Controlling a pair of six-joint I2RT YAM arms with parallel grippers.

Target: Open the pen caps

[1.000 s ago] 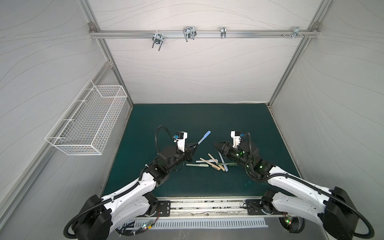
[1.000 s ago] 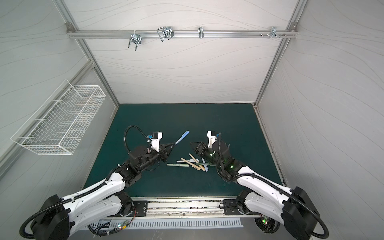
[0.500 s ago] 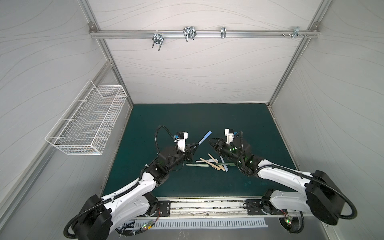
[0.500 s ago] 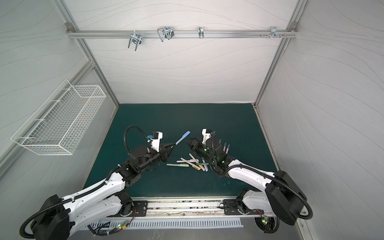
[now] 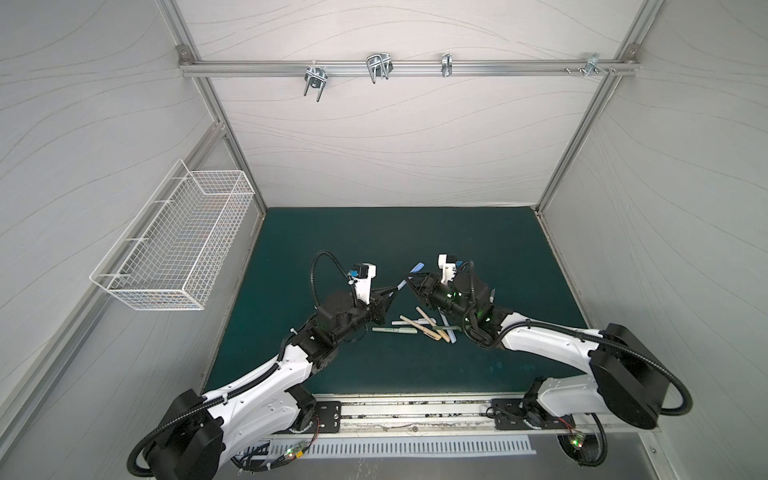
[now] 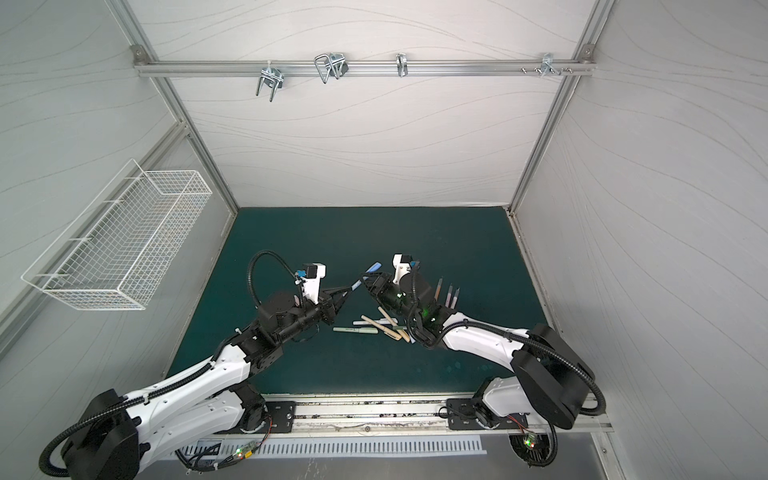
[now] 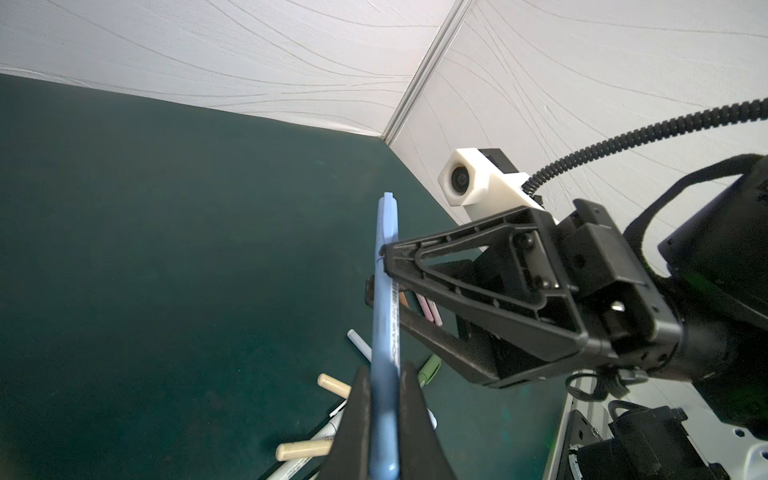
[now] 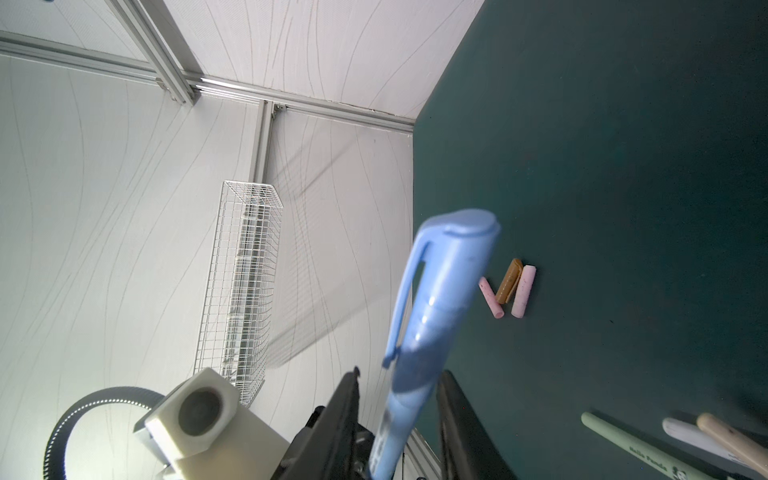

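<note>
Clamps the blue pen [image 7: 384, 332] tight in the left gripper [image 5: 394, 289] above the middle of the mat [image 5: 332, 232], reaching low and inward from the near edge, and straddles its cap [image 8: 449, 266] with the right gripper [image 8: 400, 372], jaws narrow, a slight gap showing

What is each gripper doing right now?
Left gripper: closed on the blue pen.
Right gripper: open, straddling that pen's cap, not clamped.

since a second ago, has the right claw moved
yes, the right claw has shifted left, judged against the pen pile, and reached the blue pen
</note>
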